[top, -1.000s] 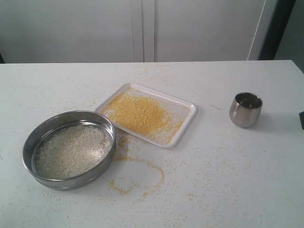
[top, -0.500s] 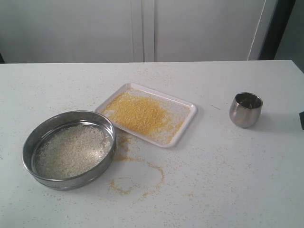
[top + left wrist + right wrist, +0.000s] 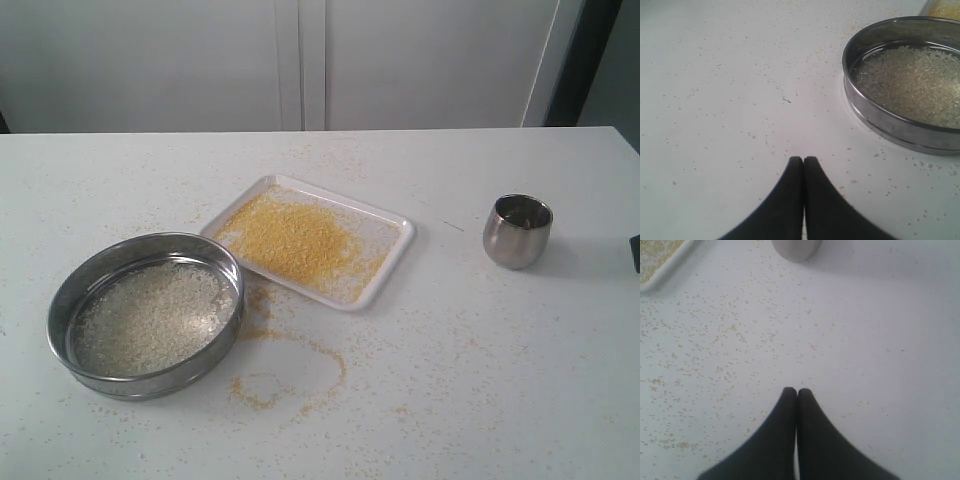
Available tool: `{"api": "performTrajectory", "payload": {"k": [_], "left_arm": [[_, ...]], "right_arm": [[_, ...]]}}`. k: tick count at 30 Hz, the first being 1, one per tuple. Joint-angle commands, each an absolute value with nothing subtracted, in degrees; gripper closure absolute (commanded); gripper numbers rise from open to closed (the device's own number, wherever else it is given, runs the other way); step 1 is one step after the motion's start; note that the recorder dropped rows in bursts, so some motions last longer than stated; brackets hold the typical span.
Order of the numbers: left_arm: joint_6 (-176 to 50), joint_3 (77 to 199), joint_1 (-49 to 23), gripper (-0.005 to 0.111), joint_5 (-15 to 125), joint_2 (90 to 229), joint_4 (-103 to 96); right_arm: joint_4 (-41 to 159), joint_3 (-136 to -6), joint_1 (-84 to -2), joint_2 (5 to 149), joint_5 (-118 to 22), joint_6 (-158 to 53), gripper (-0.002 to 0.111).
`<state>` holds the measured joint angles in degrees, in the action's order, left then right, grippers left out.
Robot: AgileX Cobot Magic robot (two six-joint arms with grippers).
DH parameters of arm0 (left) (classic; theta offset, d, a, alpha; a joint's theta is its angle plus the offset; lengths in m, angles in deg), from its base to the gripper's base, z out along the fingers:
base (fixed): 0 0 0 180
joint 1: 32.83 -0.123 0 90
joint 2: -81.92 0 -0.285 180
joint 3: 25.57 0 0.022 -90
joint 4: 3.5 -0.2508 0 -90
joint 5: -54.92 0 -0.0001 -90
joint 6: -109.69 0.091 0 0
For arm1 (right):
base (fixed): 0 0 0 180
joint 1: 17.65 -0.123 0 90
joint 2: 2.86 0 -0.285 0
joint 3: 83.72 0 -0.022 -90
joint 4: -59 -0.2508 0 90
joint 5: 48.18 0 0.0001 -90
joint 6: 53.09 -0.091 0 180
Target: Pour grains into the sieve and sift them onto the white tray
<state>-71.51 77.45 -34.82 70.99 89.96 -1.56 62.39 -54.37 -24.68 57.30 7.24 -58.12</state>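
Note:
The sieve rests on the table at the left, with pale whitish grains lying on its mesh. The white tray stands just right of it and behind, covered with fine golden-yellow meal. In the left wrist view the sieve lies well off from my left gripper, which is shut and empty above bare table. My right gripper is shut too, holding nothing, with the tray corner and the steel cup far ahead. Only a dark tip of my right gripper shows at the right edge of the exterior view.
A small rounded steel cup stands upright at the right of the table. Yellow meal is spilled in a ring in front of the tray, and scattered granules dot the table. A white wall stands behind.

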Motion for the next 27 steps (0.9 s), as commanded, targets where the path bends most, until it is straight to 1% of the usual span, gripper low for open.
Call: {"api": "performTrajectory", "payload": {"k": [1,6,17,27], "left_arm": [[-71.55,77.21,-35.04,0.107,70.79,89.7,-1.67],[-71.55,77.21,-35.04,0.107,70.79,89.7,-1.67],[-71.55,77.21,-35.04,0.107,70.79,89.7,-1.66],[-71.55,77.21,-35.04,0.107,70.79,89.7,-1.66]], "right_arm": [[62.45,-54.37,-24.6,57.07,6.95,-57.86,0.108],[62.45,-53.77,-24.6,56.74,6.96,-57.86,0.108],[62.45,-49.64,-24.6,37.98,7.53,-57.86,0.108],[62.45,-48.71,-24.6,33.28,7.0,-57.86,0.108]]}}
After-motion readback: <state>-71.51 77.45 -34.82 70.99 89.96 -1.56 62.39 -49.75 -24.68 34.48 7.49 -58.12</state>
